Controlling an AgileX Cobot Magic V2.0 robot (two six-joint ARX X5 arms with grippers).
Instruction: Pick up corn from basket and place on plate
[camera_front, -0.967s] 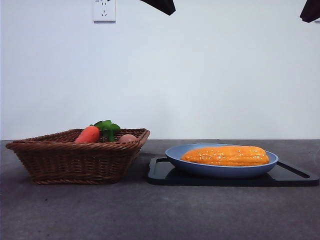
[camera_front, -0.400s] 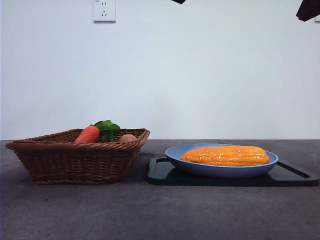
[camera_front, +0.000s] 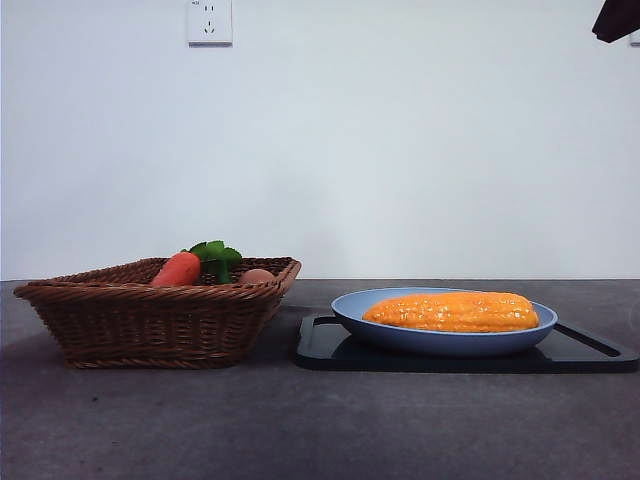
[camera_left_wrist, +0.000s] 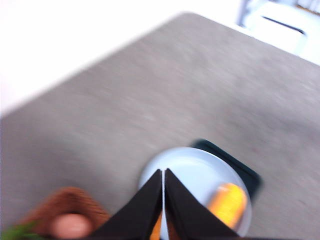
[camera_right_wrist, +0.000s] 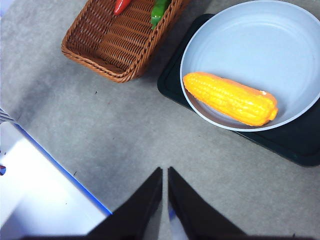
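The yellow-orange corn (camera_front: 451, 311) lies lengthwise in the light-blue plate (camera_front: 350, 310), which rests on a black tray (camera_front: 315, 350). From the right wrist, the corn (camera_right_wrist: 230, 98) lies in the near half of the plate (camera_right_wrist: 260, 45). The brown wicker basket (camera_front: 150, 320) stands left of the tray. My left gripper (camera_left_wrist: 163, 172) is shut and empty, high above the plate (camera_left_wrist: 195, 175) with the corn (camera_left_wrist: 227, 202) below it. My right gripper (camera_right_wrist: 165, 172) is shut and empty, raised over bare table beside the plate. A black arm tip (camera_front: 617, 18) shows at the top right corner.
An orange carrot (camera_front: 177, 269) with green leaves (camera_front: 217, 253) and a small round tan item (camera_front: 256, 276) lie in the basket (camera_right_wrist: 117, 45). A wall socket (camera_front: 209, 20) is on the white wall behind. The table edge (camera_right_wrist: 60, 165) runs near the right gripper.
The dark arm tip at the top centre has risen out of the front view. The corn, plate and basket have not moved.
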